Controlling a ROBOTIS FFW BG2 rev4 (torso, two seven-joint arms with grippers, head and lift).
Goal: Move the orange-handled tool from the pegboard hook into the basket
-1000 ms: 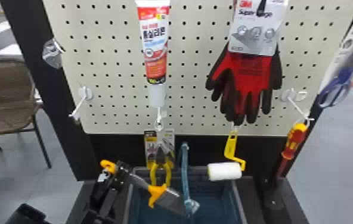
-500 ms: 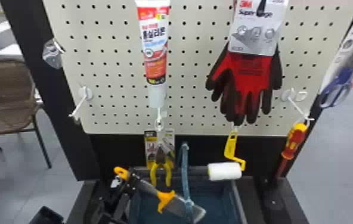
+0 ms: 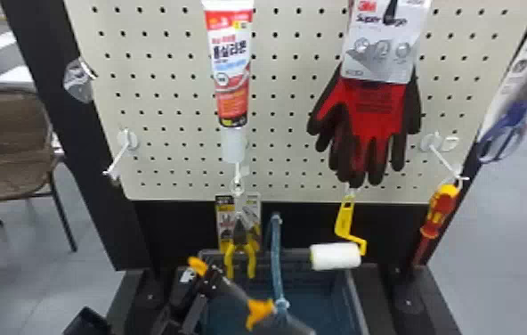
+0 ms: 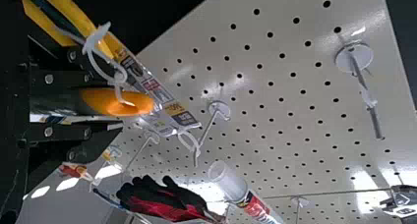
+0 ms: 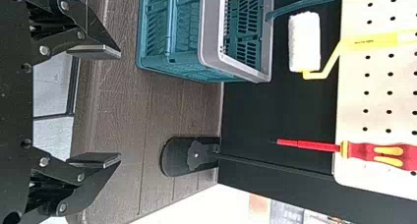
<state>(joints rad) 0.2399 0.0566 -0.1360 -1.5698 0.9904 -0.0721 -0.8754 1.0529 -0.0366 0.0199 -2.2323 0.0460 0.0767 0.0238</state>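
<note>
Low at the front of the head view, my left gripper (image 3: 204, 285) is opening around the dark handle of the orange-handled tool (image 3: 259, 312). The tool slants down to the right, its grey blade over the basket (image 3: 357, 307) and passing by the blue handle strap. In the left wrist view, the tool's orange end (image 4: 118, 102), with a white tie through it, pokes out between the fingers of my left gripper (image 4: 98, 103). The right wrist view has my right gripper (image 5: 119, 106) open and holding nothing, off to the side of the teal basket (image 5: 209, 52).
Yellow pliers (image 3: 240, 249) hang at the basket's back rim, close to the tool. A white roller (image 3: 336, 256) hangs over its right rear, and a red screwdriver (image 3: 439, 211) farther right. Glue tube (image 3: 229, 71) and gloves (image 3: 376, 116) are higher up. The left hook (image 3: 118, 156) is bare.
My left gripper has carried the tool to the right and slightly down in the head view, bringing the blade farther across the basket. The hanging goods have kept their places.
</note>
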